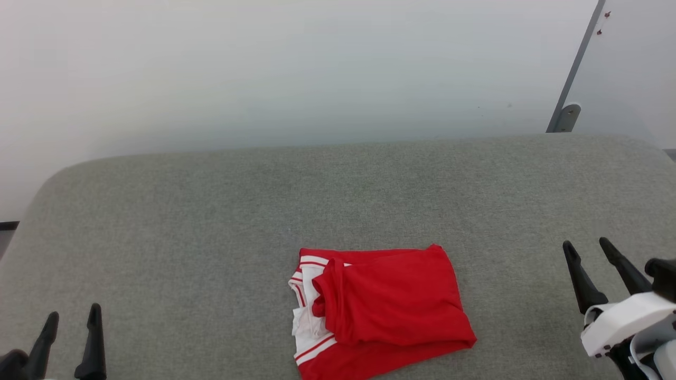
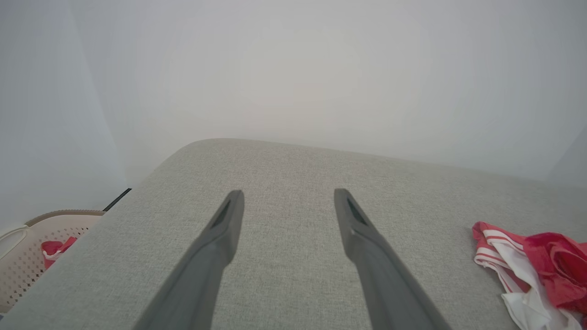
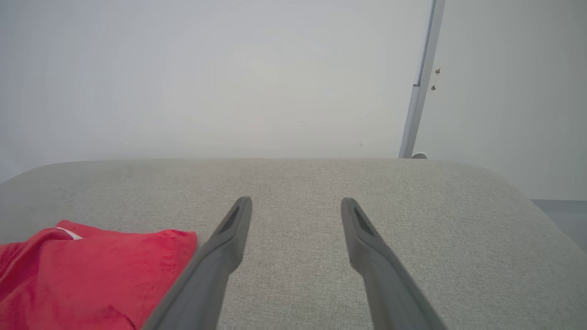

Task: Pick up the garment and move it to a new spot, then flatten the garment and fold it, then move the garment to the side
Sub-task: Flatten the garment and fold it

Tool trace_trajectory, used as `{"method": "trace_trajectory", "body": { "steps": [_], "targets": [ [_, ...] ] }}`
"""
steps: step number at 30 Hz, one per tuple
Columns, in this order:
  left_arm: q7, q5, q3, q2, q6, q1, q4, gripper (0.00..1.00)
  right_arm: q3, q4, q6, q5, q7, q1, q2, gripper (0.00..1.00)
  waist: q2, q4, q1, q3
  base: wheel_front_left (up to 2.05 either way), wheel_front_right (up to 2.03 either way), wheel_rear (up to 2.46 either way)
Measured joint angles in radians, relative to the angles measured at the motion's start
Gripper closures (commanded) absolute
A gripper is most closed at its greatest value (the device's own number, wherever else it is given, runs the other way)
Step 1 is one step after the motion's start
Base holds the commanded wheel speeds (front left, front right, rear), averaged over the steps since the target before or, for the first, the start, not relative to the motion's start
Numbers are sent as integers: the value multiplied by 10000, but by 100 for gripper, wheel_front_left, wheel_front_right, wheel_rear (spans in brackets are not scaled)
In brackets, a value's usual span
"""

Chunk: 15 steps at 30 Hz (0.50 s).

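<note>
A broad grey padded surface (image 1: 211, 221) takes up most of the scene and backs onto a plain pale wall (image 1: 264, 68). Its soft, even top gives cloth a flat place to be spread and creased. The garment (image 1: 391, 301) lies on it at the near edge, a little right of centre, between the two arms and within reach of both. It is gathered into a compact, rough rectangle, with a red panel doubled over on top and white sleeves and striped trim poking out along its left side. The layers sit unevenly and one flap is rumpled, so it looks loosely folded rather than pressed flat. Whether folding is over or about to start cannot be told from this alone. Off the pad's left corner, low by the wall, stands a beige lattice basket (image 2: 27, 256) holding a smaller red-and-white cloth (image 2: 55, 250), kept apart from the work area. A slim metal post (image 1: 575, 68) rises at the far right. The left gripper (image 1: 74, 312) hangs over bare pad at the lower left, well apart from the garment, its fingers spread wide and holding nothing. The right gripper (image 1: 586, 244) sits at the lower right, also wide apart and empty, near the garment's right side but not touching it.
</note>
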Motion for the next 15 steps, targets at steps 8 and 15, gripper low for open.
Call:
{"method": "trace_trajectory", "body": {
  "steps": [8, 15],
  "targets": [
    [0, -25, -13, 58, 0, 33, -13, 0, -449, -370, 0, -194, 42, 529, 217, 0, 0, -125, 0, -41, 0, 0, 0],
    [0, -29, -73, 84, 0, 36, -15, 0, -702, -621, 0, -349, 222, 697, 291, 0, 0, -147, 0, -27, 0, 0, 0]
  ]
}}
